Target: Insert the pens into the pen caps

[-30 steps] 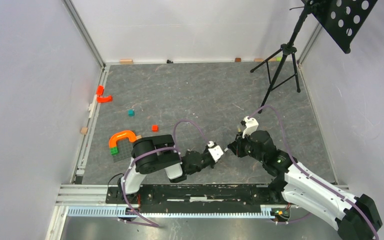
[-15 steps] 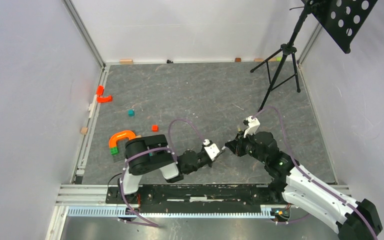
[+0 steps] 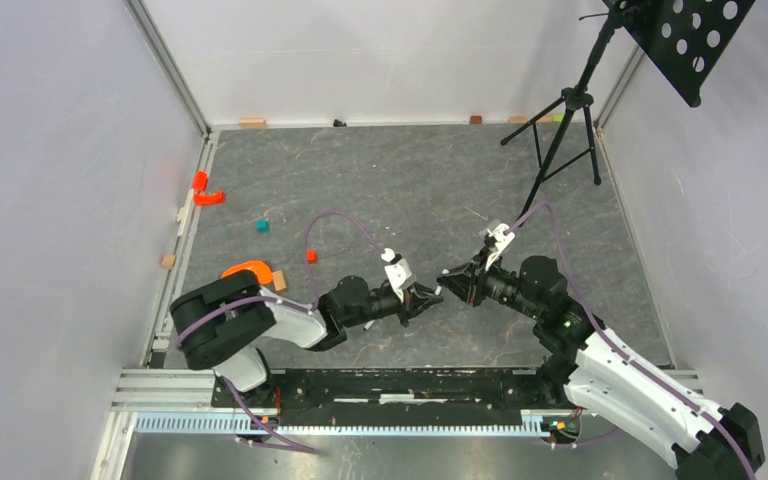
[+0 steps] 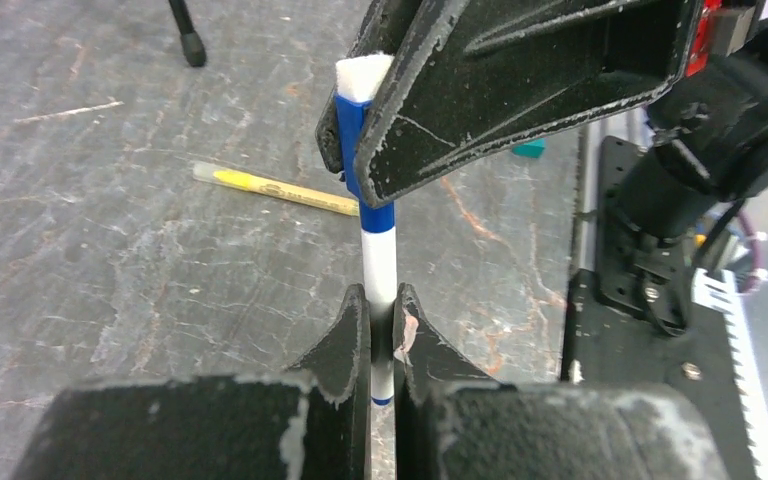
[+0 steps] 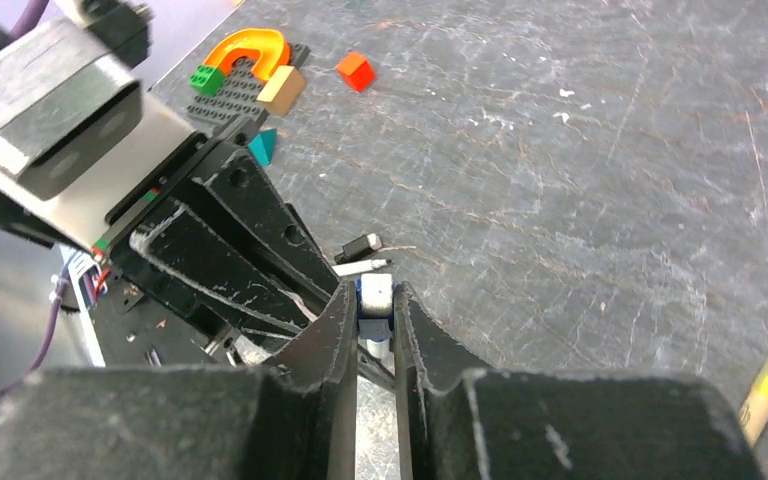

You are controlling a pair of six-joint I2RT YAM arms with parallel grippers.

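Blue pen cap [image 4: 350,118] pinched tight in the right gripper [image 5: 375,303], at the upper end of the white pen [image 4: 380,270]. The left gripper [image 4: 382,315] clamps the white pen, and the yellow pen [image 4: 280,188] lies beyond it.

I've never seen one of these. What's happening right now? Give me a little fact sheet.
left claw: shut on white pen
right claw: shut on blue cap
pen and cap: in line, meeting between the claws; depth hidden
lying loose: yellow pen, black cap
surface: grey table
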